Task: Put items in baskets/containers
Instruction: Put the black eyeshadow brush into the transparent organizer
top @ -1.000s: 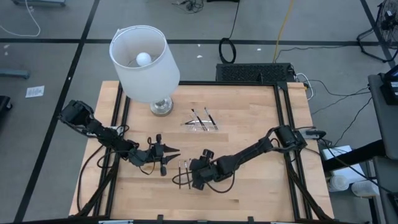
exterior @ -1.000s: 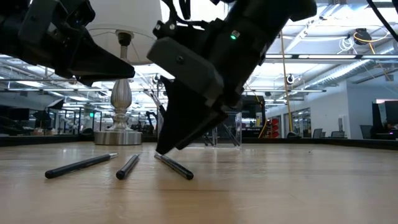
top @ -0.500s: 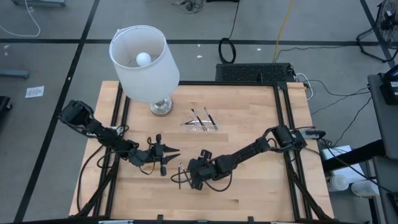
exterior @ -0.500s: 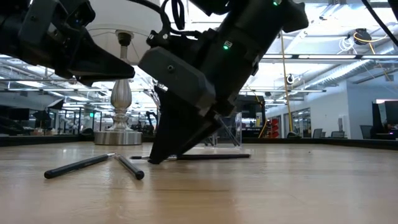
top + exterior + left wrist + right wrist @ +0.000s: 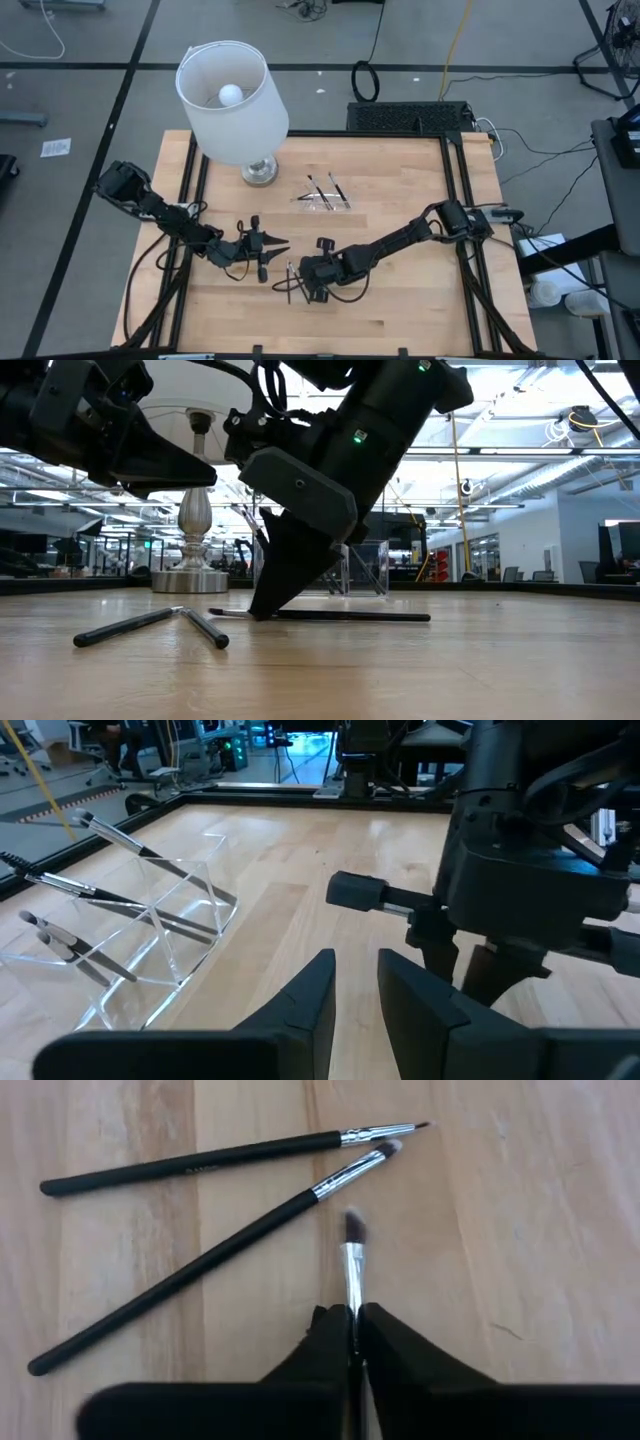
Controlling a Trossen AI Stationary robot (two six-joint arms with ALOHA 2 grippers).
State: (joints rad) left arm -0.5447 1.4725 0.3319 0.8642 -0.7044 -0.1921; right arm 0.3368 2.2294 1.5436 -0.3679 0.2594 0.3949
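Right gripper point(image 5: 352, 1342) pinching a makeup brush point(image 5: 352, 1265) against the wooden table point(image 5: 400, 300), left gripper point(image 5: 352, 995) hovering nearby with fingers slightly parted, clear tray point(image 5: 325, 201) holding three brushes near lamp point(image 5: 234, 100).

Six brushes point(image 5: 196, 1157), one clear tray point(image 5: 150, 935), one lamp point(image 5: 232, 100), two arms.

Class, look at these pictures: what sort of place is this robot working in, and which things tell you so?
Probably a robotics lab in a large open workspace: a framed wooden table, cables on the floor, and glass-walled rooms with ceiling lights behind.
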